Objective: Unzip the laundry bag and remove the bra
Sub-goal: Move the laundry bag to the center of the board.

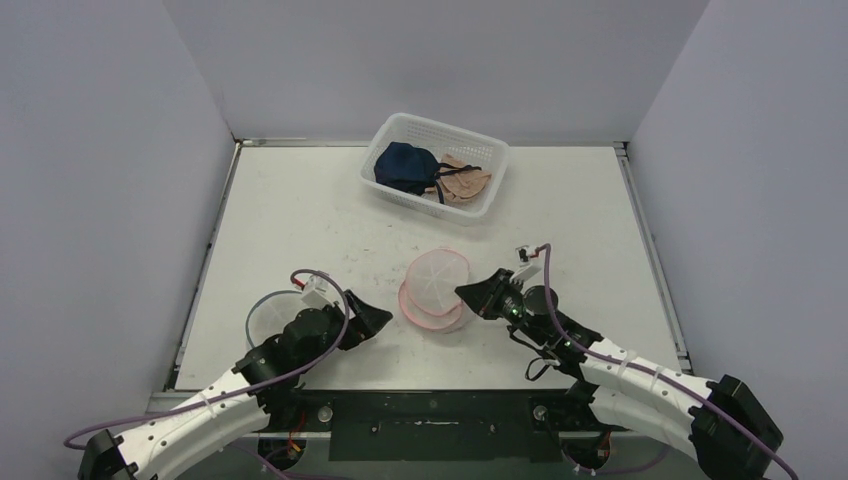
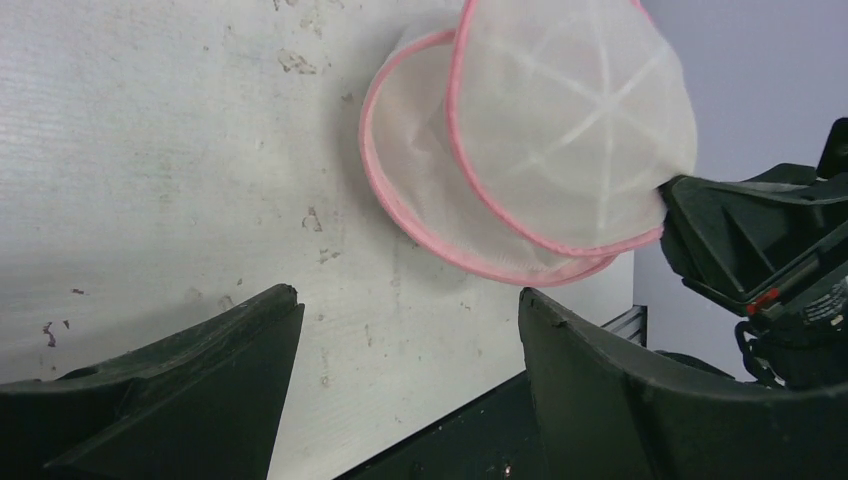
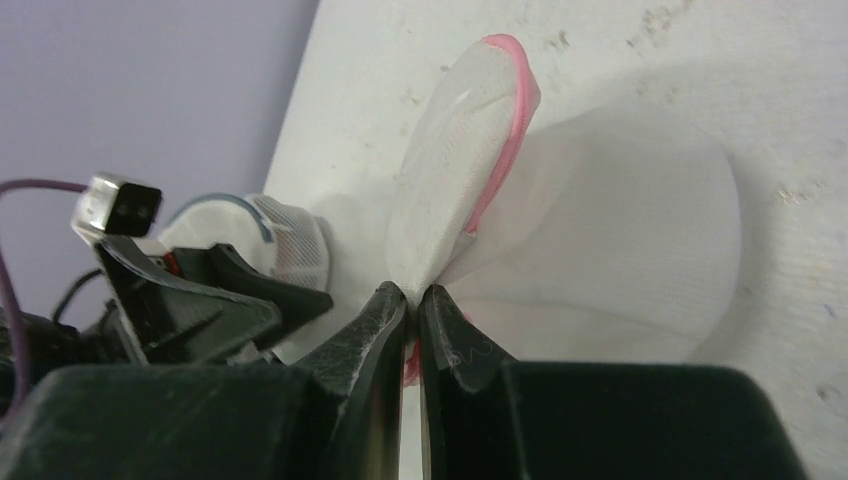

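Holding the left end effector [image 2: 410,300] wide apart and empty at the near left of the counter [image 1: 300,220], just left of the laundry bag [image 1: 437,285]. Finding that bag at mid-counter, seemingly already unzipped, its pink-rimmed lid [image 2: 570,120] tilting up and no bra showing inside the mesh. Noting navy and beige garments [image 1: 430,172], likely bras, in the basket [image 1: 445,128] at the far side. Pinching the lid's right edge between the nearly closed jaws of the right end effector [image 3: 413,292]. Judging removal probably done, but not confirming it.
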### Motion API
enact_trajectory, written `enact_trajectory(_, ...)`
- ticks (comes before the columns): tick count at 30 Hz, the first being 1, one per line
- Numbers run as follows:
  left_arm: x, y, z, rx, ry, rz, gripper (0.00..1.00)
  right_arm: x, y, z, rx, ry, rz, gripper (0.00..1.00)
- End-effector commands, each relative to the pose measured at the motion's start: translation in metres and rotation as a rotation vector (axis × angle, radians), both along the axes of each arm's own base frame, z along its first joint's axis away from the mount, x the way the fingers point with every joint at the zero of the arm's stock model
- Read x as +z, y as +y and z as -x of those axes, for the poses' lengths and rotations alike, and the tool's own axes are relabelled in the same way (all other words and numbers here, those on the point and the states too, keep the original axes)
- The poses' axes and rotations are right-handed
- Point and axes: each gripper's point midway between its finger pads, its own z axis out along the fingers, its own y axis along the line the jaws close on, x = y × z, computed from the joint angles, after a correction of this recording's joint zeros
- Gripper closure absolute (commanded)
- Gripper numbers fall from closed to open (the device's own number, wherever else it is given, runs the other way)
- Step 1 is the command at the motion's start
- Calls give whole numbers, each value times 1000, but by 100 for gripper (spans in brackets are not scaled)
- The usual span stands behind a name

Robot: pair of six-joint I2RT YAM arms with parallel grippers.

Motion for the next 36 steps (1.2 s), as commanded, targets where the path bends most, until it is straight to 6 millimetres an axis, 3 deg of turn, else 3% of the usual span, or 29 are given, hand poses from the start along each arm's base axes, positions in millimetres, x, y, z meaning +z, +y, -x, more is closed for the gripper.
enact_trajectory(1, 2, -9, 2, -37, 4, 30, 23, -23, -16, 14, 32, -47, 37, 95)
enact_trajectory(7, 3, -14, -2, -44, -18, 48, 23, -50, -23, 30, 87, -43, 71, 95)
enact_trajectory(15, -9, -32, -7, -103, 34, 0, 27, -68, -30, 36, 115, -43, 143, 95)
enact_trajectory(20, -9, -40, -11, -126, 31, 3, 30, -86, -45, 37, 73, 6, 231, 94)
enact_trajectory(22, -8, -42, -12, -130, 25, 5, 30, -88, -51, 36, 43, 24, 247, 79)
enact_trajectory(23, -6, -43, -12, -134, 23, 2, 30, -87, -53, 35, 29, 30, 255, 62)
enact_trajectory(25, -5, -44, -13, -141, 22, -5, 31, -82, -57, 33, 0, 36, 262, 39)
enact_trajectory(28, 0, -44, -13, -152, 16, -11, 30, -69, -67, 29, -52, 48, 300, 24)
enact_trajectory(33, 23, -49, -16, -182, -36, -17, 31, -22, -75, 21, -104, -2, 340, 21)
enact_trajectory(34, 30, -52, -17, -191, -50, -13, 31, -13, -72, 21, -93, -15, 331, 25)
enact_trajectory(36, 45, -62, -21, -220, -82, 7, 34, 0, -57, 21, -40, -33, 286, 44)
